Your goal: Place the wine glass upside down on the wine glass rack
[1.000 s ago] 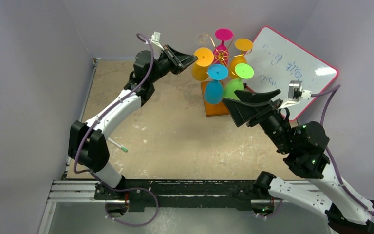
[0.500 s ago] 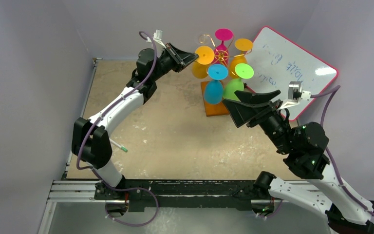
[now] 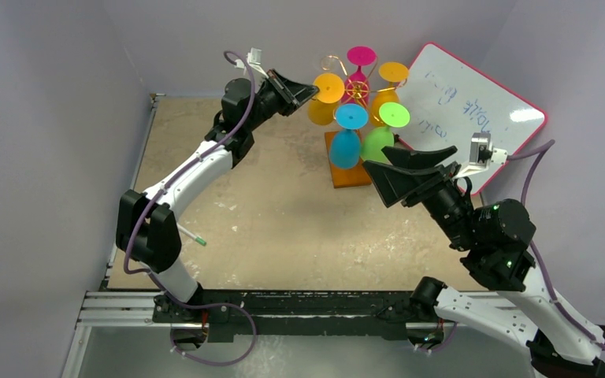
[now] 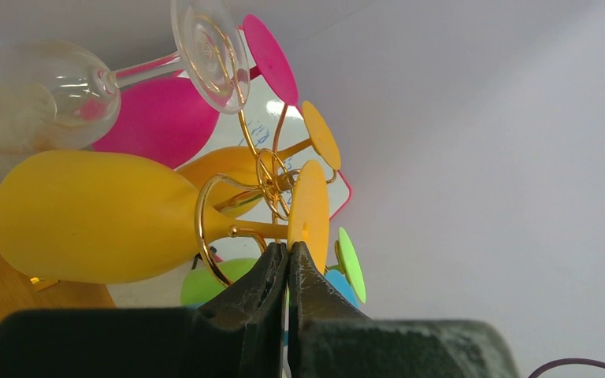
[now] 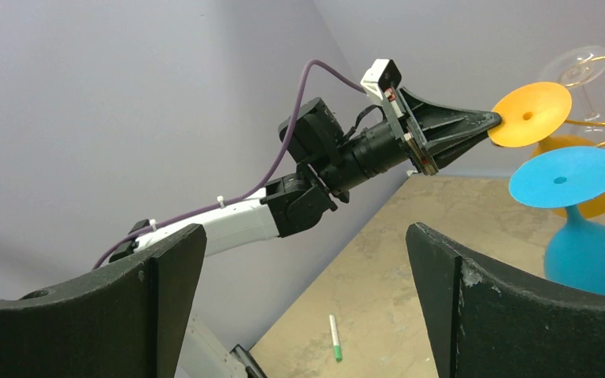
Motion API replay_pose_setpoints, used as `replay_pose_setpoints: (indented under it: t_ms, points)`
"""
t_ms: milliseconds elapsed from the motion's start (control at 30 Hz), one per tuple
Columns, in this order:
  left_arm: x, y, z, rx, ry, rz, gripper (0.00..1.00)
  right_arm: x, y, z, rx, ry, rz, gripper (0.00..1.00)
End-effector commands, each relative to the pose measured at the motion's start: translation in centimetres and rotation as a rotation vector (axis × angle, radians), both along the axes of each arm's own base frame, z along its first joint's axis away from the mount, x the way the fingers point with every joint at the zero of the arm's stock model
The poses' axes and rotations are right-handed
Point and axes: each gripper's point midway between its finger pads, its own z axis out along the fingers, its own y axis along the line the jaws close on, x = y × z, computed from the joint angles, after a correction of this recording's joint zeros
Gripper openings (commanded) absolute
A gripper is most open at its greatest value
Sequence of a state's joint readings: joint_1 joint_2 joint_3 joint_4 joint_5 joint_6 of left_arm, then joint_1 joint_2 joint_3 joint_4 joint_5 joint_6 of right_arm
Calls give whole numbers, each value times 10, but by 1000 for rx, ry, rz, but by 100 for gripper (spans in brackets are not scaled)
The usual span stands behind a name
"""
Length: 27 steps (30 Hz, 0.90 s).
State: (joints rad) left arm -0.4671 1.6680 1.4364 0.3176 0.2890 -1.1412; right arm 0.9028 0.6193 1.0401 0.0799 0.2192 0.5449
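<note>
Left pincer is edging a touch to the left, clenching the yellow glass by its foot. The glass is already hanging bowl-down in a scroll arm. Right pincer is idling released, empty. Seemingly only letting go is remaining.

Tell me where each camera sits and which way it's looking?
Top external: above and behind, looking down on the table; both arms show, left gripper at the wine glass rack, right gripper open.
Left wrist: looks along its shut fingers at the yellow wine glass.
Right wrist: looks between its open fingers toward the left arm.
Both wrist views share that yellow glass's foot.
</note>
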Motion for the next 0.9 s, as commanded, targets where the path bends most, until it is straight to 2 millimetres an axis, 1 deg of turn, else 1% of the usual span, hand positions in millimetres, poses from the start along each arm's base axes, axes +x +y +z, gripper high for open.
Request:
replay_pose_setpoints:
  t_ms: [0,467,733,867]
  points:
    - [2,10,44,-26,-128,61,0,-2,-8,13,34,-32,-21,100]
    - [2,18,43,8,-136,98,0,-1,-7,10,27,-27,-23,100]
    - [-2,25,47,-35,-117,97,0,0,-6,9,25,-24,-23,100]
    - [-3,29,53,-66,-108,103,0,0,-6,9,24,-24,-23,100]
